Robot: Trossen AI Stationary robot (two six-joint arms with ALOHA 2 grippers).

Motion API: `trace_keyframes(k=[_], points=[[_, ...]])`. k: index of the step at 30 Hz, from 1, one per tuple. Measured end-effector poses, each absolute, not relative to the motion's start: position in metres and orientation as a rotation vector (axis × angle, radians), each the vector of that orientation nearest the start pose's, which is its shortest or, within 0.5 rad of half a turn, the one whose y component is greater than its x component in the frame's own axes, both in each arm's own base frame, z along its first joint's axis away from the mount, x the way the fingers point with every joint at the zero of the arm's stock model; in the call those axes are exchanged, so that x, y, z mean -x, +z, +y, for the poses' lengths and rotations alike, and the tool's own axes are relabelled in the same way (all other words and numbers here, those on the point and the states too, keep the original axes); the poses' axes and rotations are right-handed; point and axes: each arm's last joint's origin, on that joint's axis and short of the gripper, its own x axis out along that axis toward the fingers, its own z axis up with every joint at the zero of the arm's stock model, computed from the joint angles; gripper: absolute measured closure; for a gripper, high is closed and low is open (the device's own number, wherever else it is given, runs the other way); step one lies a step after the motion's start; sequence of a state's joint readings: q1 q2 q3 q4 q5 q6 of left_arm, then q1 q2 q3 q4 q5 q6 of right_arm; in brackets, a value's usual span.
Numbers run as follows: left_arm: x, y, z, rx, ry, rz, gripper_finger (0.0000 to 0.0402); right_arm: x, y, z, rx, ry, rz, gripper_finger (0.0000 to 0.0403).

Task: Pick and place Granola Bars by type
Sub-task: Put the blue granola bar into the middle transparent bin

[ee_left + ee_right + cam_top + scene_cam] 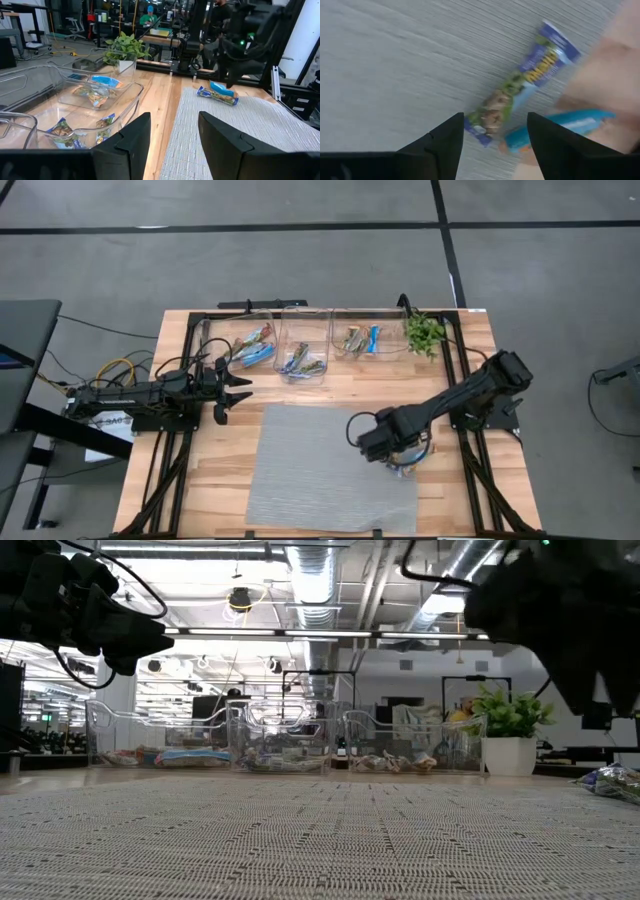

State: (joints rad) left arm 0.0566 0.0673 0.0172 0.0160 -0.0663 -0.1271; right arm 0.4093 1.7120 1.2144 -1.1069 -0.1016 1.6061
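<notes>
At the mat's right edge, the right gripper hovers with jaws spread and empty over two loose Granola Bars: a blue-and-yellow bar and a bright blue bar just beside it, partly on bare wood. The first bar's long axis seems to run obliquely to the fingers, so turning the wrist to close across its narrow width, clear of its neighbour, would serve best. Over at the left, by the far bins, the left gripper waits, open and empty.
</notes>
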Motion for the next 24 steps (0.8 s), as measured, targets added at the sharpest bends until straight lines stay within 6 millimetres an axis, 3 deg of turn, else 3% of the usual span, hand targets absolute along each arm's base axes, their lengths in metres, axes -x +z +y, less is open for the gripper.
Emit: trace_keyframes(k=[6, 13, 24], points=[[-0.101, 0.166, 0.008, 0.127, 0.125, 0.026, 0.0244, -0.270, 0.187, 0.130, -0.981, -1.061, 1.474, 0.0193], [-0.101, 0.166, 0.008, 0.127, 0.125, 0.026, 0.0244, -0.260, 0.162, 0.126, -1.012, -1.152, 1.475, 0.0193], [-0.101, 0.166, 0.008, 0.127, 0.125, 0.027, 0.0244, -0.257, 0.137, 0.118, -1.059, -1.059, 1.479, 0.0196]])
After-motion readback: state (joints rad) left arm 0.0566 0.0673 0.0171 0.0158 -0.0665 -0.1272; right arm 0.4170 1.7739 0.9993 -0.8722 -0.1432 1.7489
